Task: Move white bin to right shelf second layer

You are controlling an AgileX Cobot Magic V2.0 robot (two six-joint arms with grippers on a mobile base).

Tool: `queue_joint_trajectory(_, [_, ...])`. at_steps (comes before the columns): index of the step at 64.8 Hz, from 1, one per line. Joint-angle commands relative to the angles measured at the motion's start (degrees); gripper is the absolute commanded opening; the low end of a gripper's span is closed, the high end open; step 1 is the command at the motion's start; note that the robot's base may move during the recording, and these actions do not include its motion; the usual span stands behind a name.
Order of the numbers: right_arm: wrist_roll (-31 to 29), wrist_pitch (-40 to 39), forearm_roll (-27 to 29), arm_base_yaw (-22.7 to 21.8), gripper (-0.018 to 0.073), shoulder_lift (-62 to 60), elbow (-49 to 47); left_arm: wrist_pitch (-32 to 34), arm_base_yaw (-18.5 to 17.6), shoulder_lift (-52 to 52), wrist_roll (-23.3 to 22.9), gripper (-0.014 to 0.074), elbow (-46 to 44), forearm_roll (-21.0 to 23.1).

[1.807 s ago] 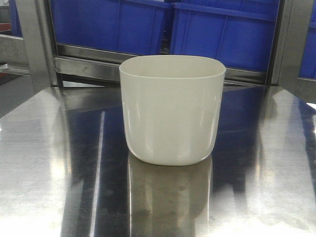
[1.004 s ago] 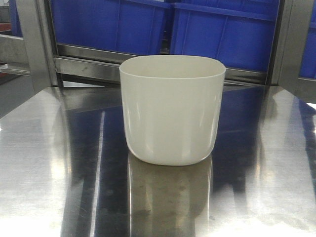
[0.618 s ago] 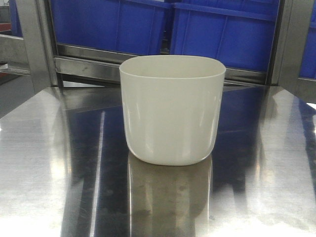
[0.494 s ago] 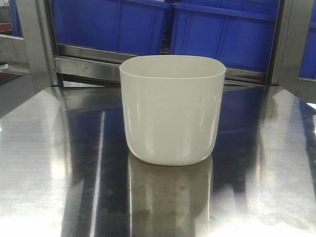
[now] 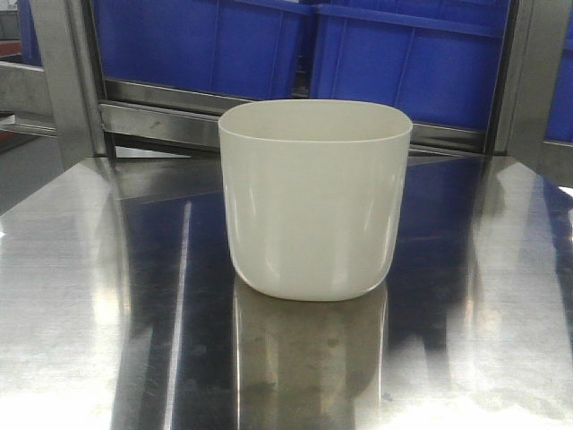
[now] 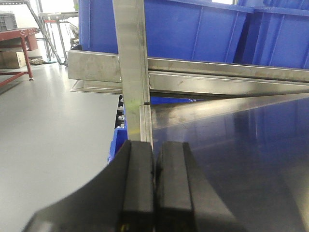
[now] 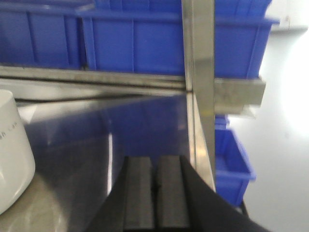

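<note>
The white bin (image 5: 313, 197) stands upright on the steel table (image 5: 81, 296) at the middle of the front view, its mouth up and its rounded base mirrored in the shiny top. Behind it, toward twelve o'clock, a steel rail (image 5: 152, 121) runs across. Above the rail, blue crates (image 5: 403, 63) sit side by side, and steel uprights (image 5: 63, 81) rise at ten and two o'clock. My left claw (image 6: 154, 159) has its two black pads pressed flat together with nothing between them. It lines up with the table's left edge and points at twelve o'clock toward the left post (image 6: 130, 58) and the crates beyond it. In that wrist view grey floor (image 6: 48, 135) spreads from seven to ten o'clock, with a red-framed bench (image 6: 17, 36) far off at ten. My right claw (image 7: 155, 166) is closed on itself in the same way, pads meeting and empty. From its wrist view I see the bin only as a curved white side at nine o'clock, cut by the frame and well apart from my pads. Between twelve and one o'clock the right post (image 7: 199, 58) stands at the table's right edge with crates behind it. A lower blue crate (image 7: 231, 159) sits at three o'clock, past that edge.
</note>
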State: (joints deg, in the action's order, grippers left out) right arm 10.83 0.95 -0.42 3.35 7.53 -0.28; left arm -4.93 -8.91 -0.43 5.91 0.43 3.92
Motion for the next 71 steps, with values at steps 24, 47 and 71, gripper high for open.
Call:
queue_joint_trajectory(24, [0.84, 15.58, 0.8, 8.03, 0.0048, 49.07, -47.3, 4.93, -0.21, -0.8, -0.2, 0.0085, 2.11, 0.31])
queue_joint_trajectory(47, [0.78, 34.77, 0.8, 21.11, 0.0048, 78.98, -77.53, 4.93, -0.21, -0.8, -0.2, 0.0085, 2.11, 0.31])
queue_joint_trajectory(71, [0.67, 40.13, 0.8, 22.77, 0.0057, 81.45, -81.93, 4.93, -0.21, -0.8, -0.2, 0.0085, 2.11, 0.31])
